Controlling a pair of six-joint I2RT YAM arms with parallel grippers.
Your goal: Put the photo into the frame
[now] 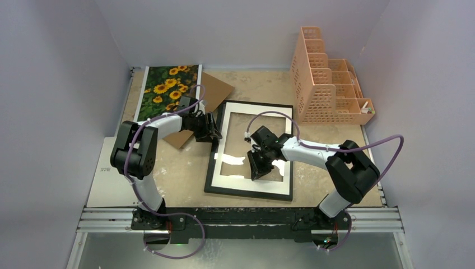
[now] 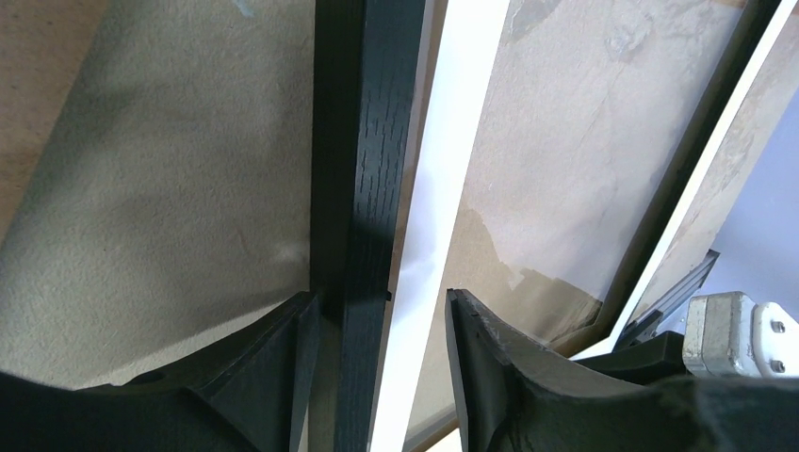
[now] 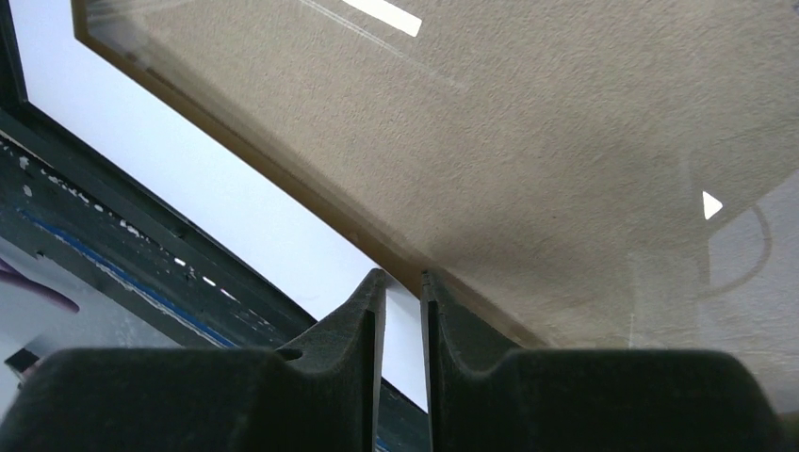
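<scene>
Now: left gripper spread astride frame rail; right gripper nearly pressed together over glass; white slab's lettering unreadable.

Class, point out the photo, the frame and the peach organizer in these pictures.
photo (image 1: 168, 89), top external view, middle of the sunflower print.
frame (image 1: 249, 191), top external view, its black near rail.
peach organizer (image 1: 327, 101), top external view, its mesh front wall.

The frame showed black-stained wood with open grain. Its glass was glossy and caught reflections, over a smooth matt white card border. The table looked rough and mottled, the organizer was peach plastic mesh, and the backing board was matt brown.
</scene>
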